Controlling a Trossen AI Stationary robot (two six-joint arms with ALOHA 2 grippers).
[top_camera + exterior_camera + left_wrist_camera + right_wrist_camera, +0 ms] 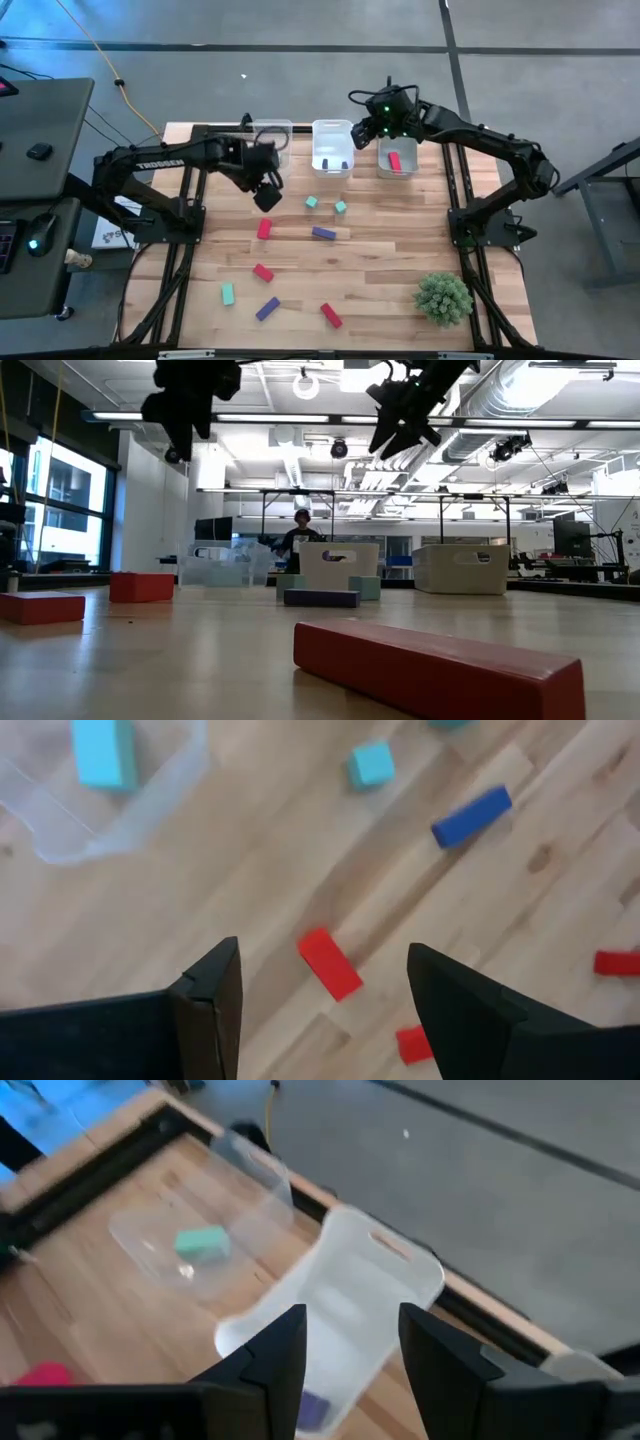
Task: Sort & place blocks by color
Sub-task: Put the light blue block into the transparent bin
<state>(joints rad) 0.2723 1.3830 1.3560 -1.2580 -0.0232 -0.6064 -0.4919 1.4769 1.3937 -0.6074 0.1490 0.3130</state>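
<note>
Red, teal and purple blocks lie scattered flat on the wooden table [400, 240]. My left gripper [268, 192] hangs open above the table, near the left clear bin [270, 135]. It points down, and a red block [330, 963] shows on the wood far below its fingers. My right gripper [365, 135] is open and empty, raised above the far edge between the middle bin [332, 147] and the right bin [396, 160]. A teal block [202, 1241] lies in the left bin, a purple block [315, 1406] in the middle bin and a red block [394, 161] in the right bin.
Two teal cubes [312, 201] [341, 207] and a purple bar [323, 233] lie mid-table. More red, teal and purple blocks [263, 272] [228, 293] [267, 308] [331, 315] lie toward the near edge. A spiky green plant ball [443, 298] stands at the near right.
</note>
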